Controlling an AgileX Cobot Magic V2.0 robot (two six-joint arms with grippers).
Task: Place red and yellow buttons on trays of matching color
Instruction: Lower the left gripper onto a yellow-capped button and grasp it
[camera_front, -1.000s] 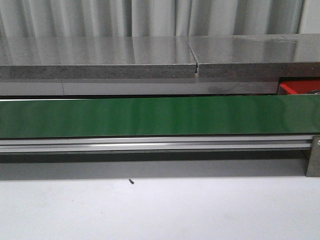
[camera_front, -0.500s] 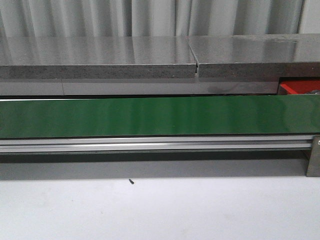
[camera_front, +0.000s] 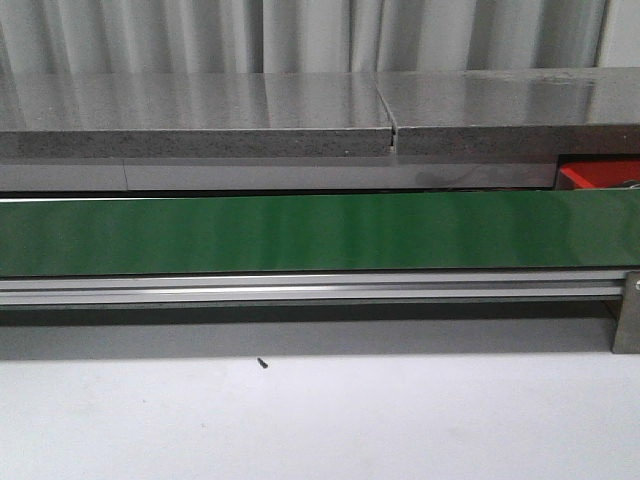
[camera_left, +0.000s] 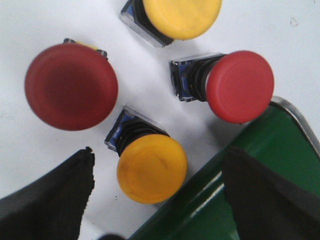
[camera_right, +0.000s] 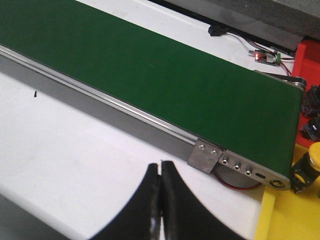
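Note:
In the left wrist view several push buttons lie on a white surface: a large red button (camera_left: 71, 86), a second red button (camera_left: 240, 86) on its side, a yellow button (camera_left: 181, 17) at the frame edge, and a yellow button (camera_left: 151, 168). My left gripper (camera_left: 157, 177) is open, its black fingers on either side of this last yellow button, not touching it. My right gripper (camera_right: 160, 172) is shut and empty over the white table. A yellow tray (camera_right: 287, 215) holding a yellow button (camera_right: 307, 167) and a red tray (camera_right: 307, 57) show in the right wrist view. Neither gripper shows in the front view.
The green conveyor belt (camera_front: 300, 232) runs across the front view with its metal rail (camera_front: 300, 290) below; it also shows in the right wrist view (camera_right: 150, 70) and its end in the left wrist view (camera_left: 260, 165). A grey stone shelf (camera_front: 300, 115) lies behind. A small dark screw (camera_front: 262, 363) lies on the table.

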